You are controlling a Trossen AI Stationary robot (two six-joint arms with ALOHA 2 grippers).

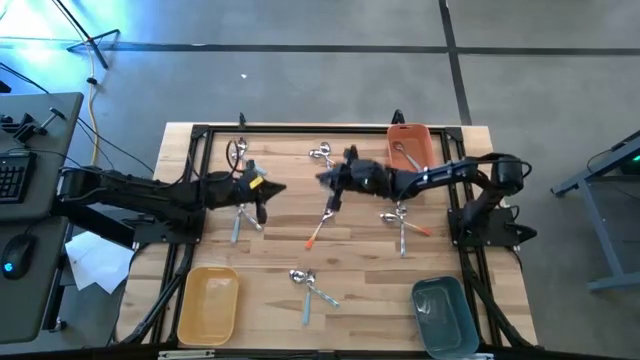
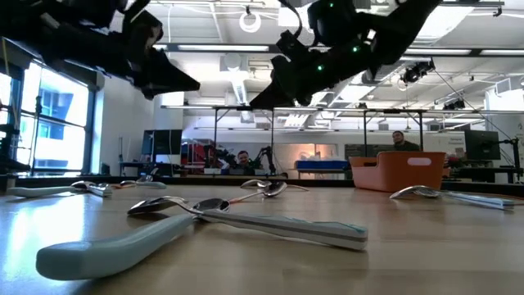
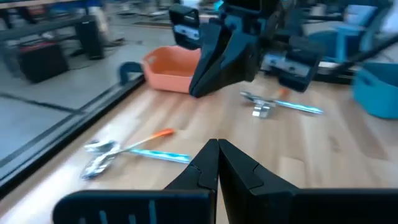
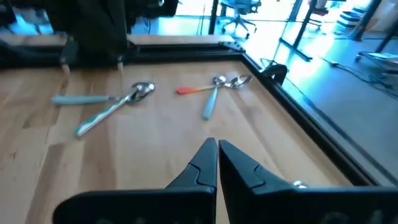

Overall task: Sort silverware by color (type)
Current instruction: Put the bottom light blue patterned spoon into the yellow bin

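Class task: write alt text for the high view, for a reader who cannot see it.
Two dark arms reach inward over a wooden table strewn with silverware. An orange bin sits at the far edge, a yellow bin and a teal bin at the near edge.

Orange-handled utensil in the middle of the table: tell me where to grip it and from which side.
Grip the orange-handled utensil at mid-handle, coming straight down from above. It lies flat on the table, slanted, clear of the other utensils.

Three bins sit on the table (image 1: 270, 255): an orange bin (image 1: 411, 146) holding one utensil, a yellow bin (image 1: 208, 304), a blue-grey bin (image 1: 445, 316). Two arms reach over it. Loose utensils lie in about five small clusters; their exact number is unclear.
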